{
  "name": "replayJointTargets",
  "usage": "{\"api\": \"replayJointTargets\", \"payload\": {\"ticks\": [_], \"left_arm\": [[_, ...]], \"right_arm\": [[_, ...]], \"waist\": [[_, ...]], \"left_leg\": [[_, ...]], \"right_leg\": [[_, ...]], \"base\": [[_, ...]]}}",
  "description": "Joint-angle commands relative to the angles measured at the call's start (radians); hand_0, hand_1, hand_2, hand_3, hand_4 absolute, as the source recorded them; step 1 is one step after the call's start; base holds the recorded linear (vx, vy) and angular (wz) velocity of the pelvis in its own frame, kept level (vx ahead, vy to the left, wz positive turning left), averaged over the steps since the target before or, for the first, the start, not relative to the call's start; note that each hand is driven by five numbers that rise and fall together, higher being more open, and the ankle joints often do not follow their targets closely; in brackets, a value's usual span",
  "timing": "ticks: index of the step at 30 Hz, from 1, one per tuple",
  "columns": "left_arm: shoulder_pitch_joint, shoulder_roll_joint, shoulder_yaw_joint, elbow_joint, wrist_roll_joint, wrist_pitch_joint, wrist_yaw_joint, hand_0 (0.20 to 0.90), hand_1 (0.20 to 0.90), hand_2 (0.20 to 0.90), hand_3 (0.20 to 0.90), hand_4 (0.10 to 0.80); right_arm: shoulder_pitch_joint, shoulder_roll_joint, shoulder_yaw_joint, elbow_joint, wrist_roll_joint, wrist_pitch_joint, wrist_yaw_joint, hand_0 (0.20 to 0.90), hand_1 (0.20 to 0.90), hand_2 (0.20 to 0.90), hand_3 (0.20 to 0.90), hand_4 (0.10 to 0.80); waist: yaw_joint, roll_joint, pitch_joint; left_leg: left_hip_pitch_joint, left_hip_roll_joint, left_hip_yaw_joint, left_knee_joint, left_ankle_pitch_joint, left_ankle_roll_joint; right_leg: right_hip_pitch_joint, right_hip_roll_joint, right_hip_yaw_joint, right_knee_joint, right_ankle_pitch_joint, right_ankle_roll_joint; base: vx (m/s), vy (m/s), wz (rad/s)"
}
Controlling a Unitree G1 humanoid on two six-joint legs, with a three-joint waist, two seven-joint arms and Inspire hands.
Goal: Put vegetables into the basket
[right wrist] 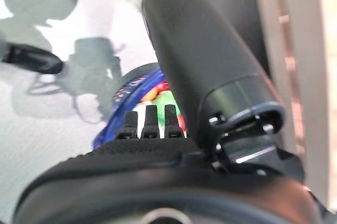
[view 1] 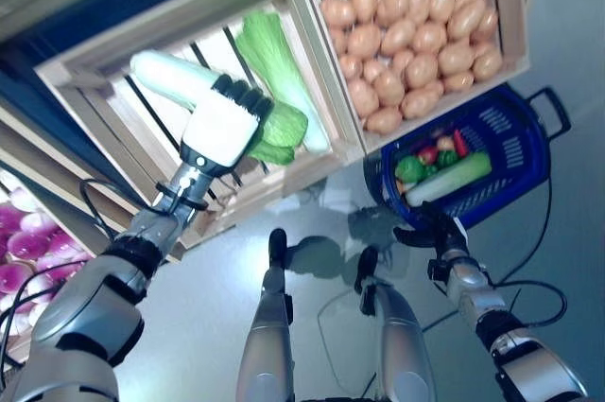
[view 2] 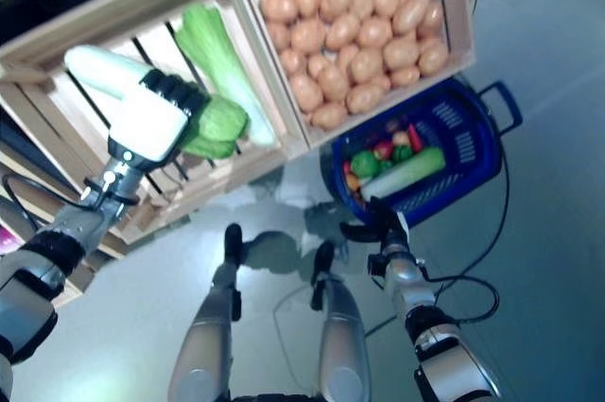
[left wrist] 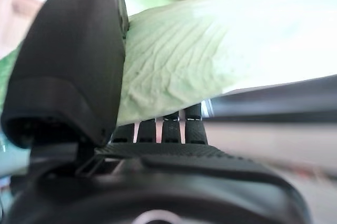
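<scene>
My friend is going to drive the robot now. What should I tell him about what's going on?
Left hand: up in the slatted wooden crate, fingers curled round a leafy green cabbage; not lifted out yet.
Right hand: low, at the near rim of the blue basket on the floor; it is open, not gripping the rim.
Done: the basket already holds a long pale-green vegetable and some small red and green ones.
Left: carry the cabbage across and drop it into the basket. Another leafy green remains in the crate. The next crate holds potatoes.
</scene>
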Motion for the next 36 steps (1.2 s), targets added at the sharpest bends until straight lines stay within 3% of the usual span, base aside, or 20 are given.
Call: {"api": "replayJointTargets", "payload": {"ticks": [1,3,6,10,12,13,15,19,25,28,32,36], "left_arm": [[0.035,0.011,0.177,-0.166,-0.094,-0.045,0.217,0.3,0.3,0.3,0.3,0.4],[0.14,-0.024,0.25,-0.24,-0.184,-0.099,0.208,0.3,0.3,0.3,0.3,0.4],[0.297,-0.128,0.36,-0.302,-0.341,-0.287,0.149,0.3,0.3,0.3,0.3,0.4],[0.463,-0.249,0.471,-0.475,-0.651,-0.428,-0.148,0.3,0.3,0.3,0.3,0.4],[0.497,-0.294,0.493,-0.503,-0.753,-0.445,-0.23,0.3,0.3,0.3,0.3,0.4],[0.522,-0.328,0.502,-0.531,-0.921,-0.448,-0.355,0.3,0.3,0.3,0.3,0.4],[0.561,-0.378,0.524,-0.561,-1.148,-0.438,-0.508,0.3,0.3,0.3,0.3,0.4],[0.605,-0.449,0.55,-0.582,-1.45,-0.387,-0.674,0.3,0.3,0.3,0.3,0.4],[0.615,-0.504,0.548,-0.575,-1.652,-0.307,-0.772,0.3,0.3,0.3,0.3,0.4],[0.623,-0.533,0.542,-0.569,-1.751,-0.225,-0.844,0.3,0.3,0.3,0.3,0.4],[0.637,-0.554,0.547,-0.553,-1.855,-0.144,-0.912,0.3,0.3,0.3,0.3,0.4],[0.646,-0.548,0.555,-0.541,-1.839,-0.11,-0.952,0.3,0.3,0.3,0.3,0.4]], "right_arm": [[0.105,-0.028,-0.084,-0.031,0.009,-0.061,-0.016,0.9,0.9,0.9,0.9,0.8],[0.17,-0.019,-0.101,-0.046,0.009,-0.057,-0.013,0.9,0.9,0.9,0.9,0.8],[0.251,0.019,-0.141,-0.032,-0.025,-0.064,0.013,0.9,0.9,0.9,0.9,0.8],[0.318,0.057,-0.16,-0.099,-0.04,-0.029,-0.007,0.9,0.9,0.9,0.9,0.8],[0.33,0.063,-0.166,-0.124,-0.057,-0.022,-0.01,0.9,0.9,0.9,0.9,0.8],[0.341,0.072,-0.168,-0.148,-0.064,-0.012,-0.018,0.9,0.9,0.9,0.9,0.8],[0.355,0.08,-0.175,-0.181,-0.081,-0.01,-0.02,0.9,0.9,0.9,0.9,0.8],[0.371,0.083,-0.175,-0.247,-0.117,0.017,-0.024,0.9,0.9,0.9,0.9,0.8],[0.371,0.076,-0.159,-0.276,-0.167,0.021,-0.001,0.9,0.9,0.9,0.9,0.8],[0.378,0.066,-0.138,-0.321,-0.229,0.04,0.035,0.9,0.9,0.9,0.9,0.8],[0.391,0.051,-0.11,-0.386,-0.259,0.061,0.134,0.9,0.9,0.9,0.9,0.8],[0.403,0.034,-0.102,-0.476,-0.224,0.111,0.27,0.9,0.9,0.9,0.9,0.8]], "waist": [[0.031,0.022,-0.11],[0.041,0.033,-0.161],[0.051,0.043,-0.235],[0.069,0.042,-0.313],[0.071,0.043,-0.33],[0.074,0.043,-0.347],[0.076,0.042,-0.365],[0.075,0.038,-0.392],[0.073,0.037,-0.412],[0.068,0.03,-0.421],[0.061,0.024,-0.425],[0.055,0.015,-0.425]], "left_leg": [[0.04,-0.043,0.036,0.061,-0.133,0.021],[0.099,-0.05,0.028,0.03,-0.138,0.025],[0.164,-0.055,0.011,-0.003,-0.141,0.031],[0.225,-0.059,-0.005,-0.031,-0.154,0.037],[0.242,-0.059,-0.005,-0.037,-0.157,0.038],[0.257,-0.057,-0.004,-0.042,-0.16,0.039],[0.276,-0.054,-0.001,-0.051,-0.163,0.042],[0.307,-0.051,0.005,-0.069,-0.164,0.045],[0.333,-0.048,0.011,-0.076,-0.173,0.052],[0.346,-0.045,0.021,-0.078,-0.18,0.058],[0.356,-0.041,0.032,-0.083,-0.182,0.061],[0.361,-0.036,0.038,-0.082,-0.183,0.062]], "right_leg": [[0.18,-0.007,-0.038,-0.26,0.122,-0.014],[0.24,-0.009,-0.044,-0.288,0.118,-0.013],[0.303,-0.011,-0.047,-0.313,0.117,-0.012],[0.36,-0.011,-0.05,-0.355,0.129,-0.014],[0.375,-0.011,-0.051,-0.365,0.135,-0.013],[0.387,-0.012,-0.054,-0.371,0.137,-0.011],[0.404,-0.013,-0.056,-0.378,0.139,-0.01],[0.426,-0.013,-0.062,-0.388,0.143,-0.007],[0.442,-0.018,-0.061,-0.389,0.142,-0.005],[0.444,-0.02,-0.053,-0.385,0.141,0.0],[0.447,-0.022,-0.048,-0.392,0.146,0.004],[0.444,-0.024,-0.042,-0.387,0.146,0.009]], "base": [[0.173,0.007,0.1],[0.222,0.005,0.09],[0.21,-0.006,0.08],[0.157,-0.03,0.13],[0.089,-0.015,0.21],[0.109,-0.02,0.23],[0.097,-0.028,0.08],[0.064,-0.02,-0.05],[0.058,-0.002,-0.02],[0.065,-0.014,-0.02],[0.039,-0.012,-0.03],[0.025,-0.015,-0.04]]}}
